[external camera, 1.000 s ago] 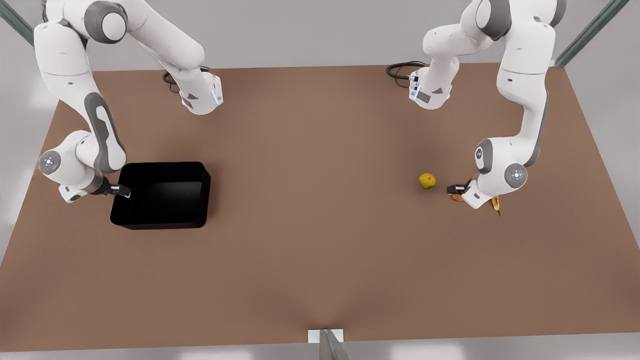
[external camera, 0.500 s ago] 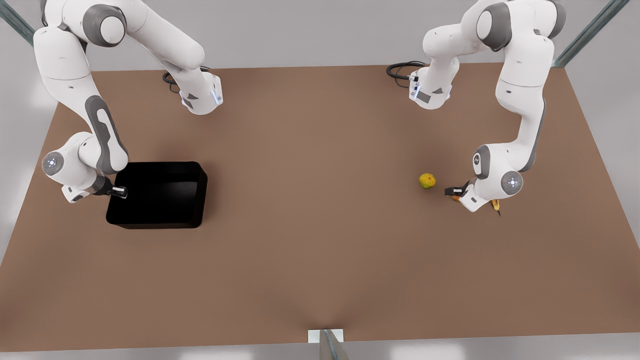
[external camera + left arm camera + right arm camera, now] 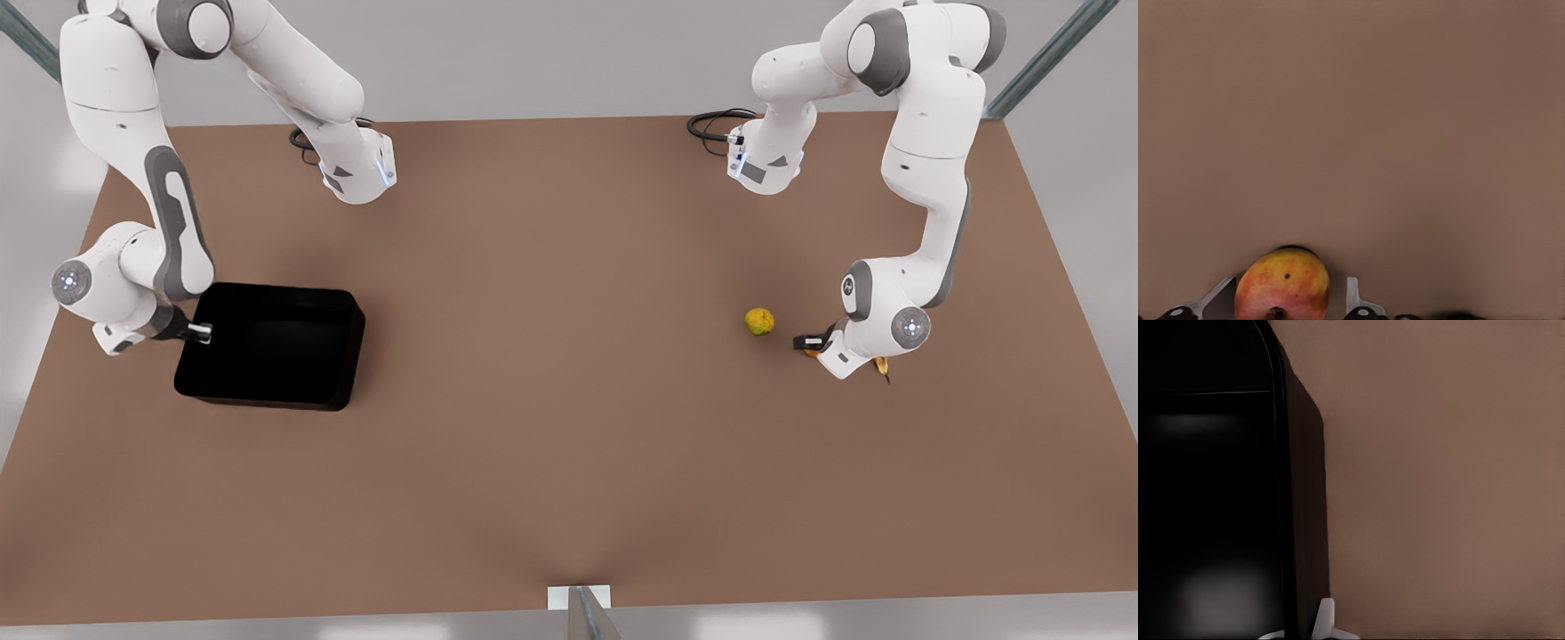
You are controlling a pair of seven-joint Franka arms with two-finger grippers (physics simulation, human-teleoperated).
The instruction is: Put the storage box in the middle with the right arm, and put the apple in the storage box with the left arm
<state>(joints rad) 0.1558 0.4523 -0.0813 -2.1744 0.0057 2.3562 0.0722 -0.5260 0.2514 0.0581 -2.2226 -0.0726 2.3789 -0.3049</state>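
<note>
The glossy black storage box (image 3: 267, 351) sits at the front view's left, slightly skewed. My right gripper (image 3: 200, 332) is shut on its near-left wall. In the right wrist view that wall (image 3: 1305, 520) runs between the jaws, and one light fingertip (image 3: 1325, 617) shows outside it. The reddish-orange apple (image 3: 1283, 287) lies on the table between the fingers of my left gripper (image 3: 1289, 281). This gripper is open, with a small gap on each side of the fruit. In the front view the left gripper (image 3: 805, 340) is low at the right, and the apple (image 3: 811, 353) peeks out beneath it.
A yellow-green round fruit (image 3: 759, 321) lies just left of the left gripper in the front view. A browning banana (image 3: 882, 364) sticks out behind that arm's wrist. The brown table (image 3: 551, 356) stretches wide between the two arms.
The right gripper has drawn the storage box toward the front view's left, turning it a little. The left arm has barely shifted over the apple.
</note>
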